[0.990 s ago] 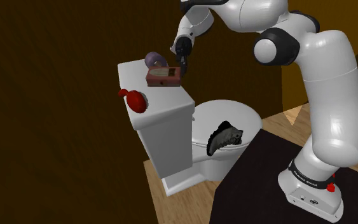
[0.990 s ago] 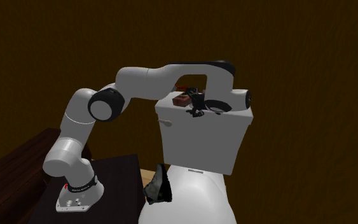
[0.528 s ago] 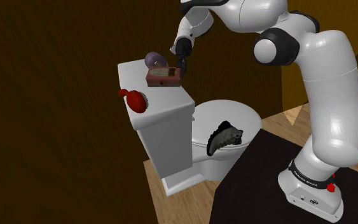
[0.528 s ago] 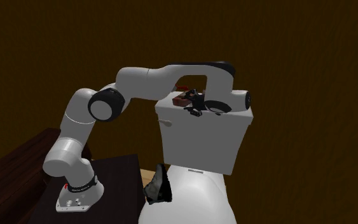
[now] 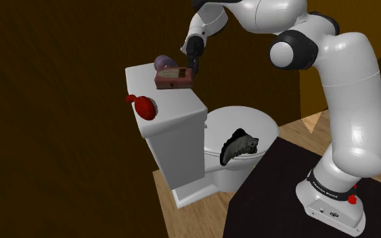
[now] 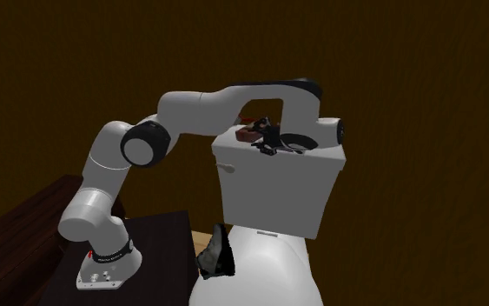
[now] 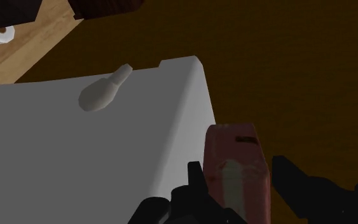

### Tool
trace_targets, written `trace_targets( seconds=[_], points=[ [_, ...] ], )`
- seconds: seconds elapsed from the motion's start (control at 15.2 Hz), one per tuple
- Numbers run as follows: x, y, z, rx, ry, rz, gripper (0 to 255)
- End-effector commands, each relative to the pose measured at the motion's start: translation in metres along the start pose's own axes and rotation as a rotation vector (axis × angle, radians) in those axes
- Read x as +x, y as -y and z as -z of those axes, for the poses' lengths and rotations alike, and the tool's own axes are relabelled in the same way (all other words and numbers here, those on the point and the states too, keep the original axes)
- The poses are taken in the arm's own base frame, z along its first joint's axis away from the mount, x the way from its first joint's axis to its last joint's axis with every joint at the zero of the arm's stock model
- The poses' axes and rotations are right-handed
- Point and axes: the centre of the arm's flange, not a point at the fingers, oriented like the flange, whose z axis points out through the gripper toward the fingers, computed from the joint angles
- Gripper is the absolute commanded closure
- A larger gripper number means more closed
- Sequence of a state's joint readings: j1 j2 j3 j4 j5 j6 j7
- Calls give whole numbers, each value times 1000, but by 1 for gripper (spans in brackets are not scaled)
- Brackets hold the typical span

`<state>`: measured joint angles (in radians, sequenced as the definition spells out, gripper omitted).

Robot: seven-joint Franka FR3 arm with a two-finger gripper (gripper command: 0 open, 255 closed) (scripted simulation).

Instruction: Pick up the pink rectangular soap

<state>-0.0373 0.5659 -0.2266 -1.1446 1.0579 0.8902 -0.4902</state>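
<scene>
my end effector (image 7: 237, 167) | clamped on pinkish-red soap (image 7: 233, 143) | soap tilted, seemingly just clear of white toilet tank (image 5: 178, 135)

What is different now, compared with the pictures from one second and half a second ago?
The claw, clasping the reddish-pink soap, moved up a little and took the soap with it. The bar is now slightly higher over the white tank lid and a little tilted. The red brush, the purple object and the dark grey thing on the toilet stayed in place.
</scene>
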Motion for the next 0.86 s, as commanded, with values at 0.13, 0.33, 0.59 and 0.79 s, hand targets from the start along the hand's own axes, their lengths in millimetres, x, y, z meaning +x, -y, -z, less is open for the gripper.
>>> trace_targets(
  seconds=[0.13, 0.33, 0.59, 0.79],
  points=[
    [-1, 20, 7, 0, 0, 1, 255],
    [-2, 34, 13, 0, 0, 1, 255],
    [-3, 54, 21, 0, 0, 1, 255],
    [-3, 59, 24, 0, 0, 1, 255]
  ],
)
